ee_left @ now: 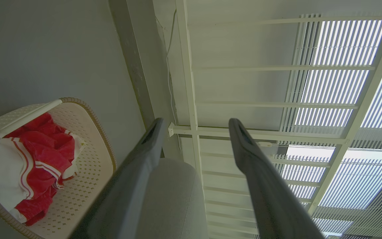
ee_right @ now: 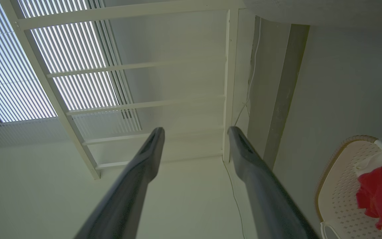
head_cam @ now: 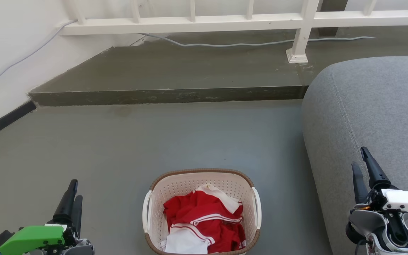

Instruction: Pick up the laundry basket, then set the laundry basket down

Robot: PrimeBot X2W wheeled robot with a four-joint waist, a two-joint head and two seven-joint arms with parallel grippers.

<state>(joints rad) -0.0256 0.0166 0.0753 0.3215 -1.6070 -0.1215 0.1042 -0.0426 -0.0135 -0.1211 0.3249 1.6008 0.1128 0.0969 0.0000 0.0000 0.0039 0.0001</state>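
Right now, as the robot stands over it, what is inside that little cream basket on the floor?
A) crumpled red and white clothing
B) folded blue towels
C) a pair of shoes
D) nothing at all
A: the laundry basket holds a loose heap of red and white clothing, plain in the head view and also seen in both wrist views.

laundry basket [head_cam: 190, 186]: cream-white, dotted perforation pattern on walls, brown woven-look rim, white handles. clothes [head_cam: 204, 216] inside: red with thin white stripes, plus plain white fabric. floor [head_cam: 154, 141]: dull grey. sofa [head_cam: 374, 106]: grey, fine weave. railing [head_cam: 190, 23]: white. cable [head_cam: 225, 44]: pale grey. baseboard [head_cam: 2, 122]: black. left end effector [head_cam: 75, 191]: black, bright green behind. right end effector [head_cam: 359, 158]: black, white behind.
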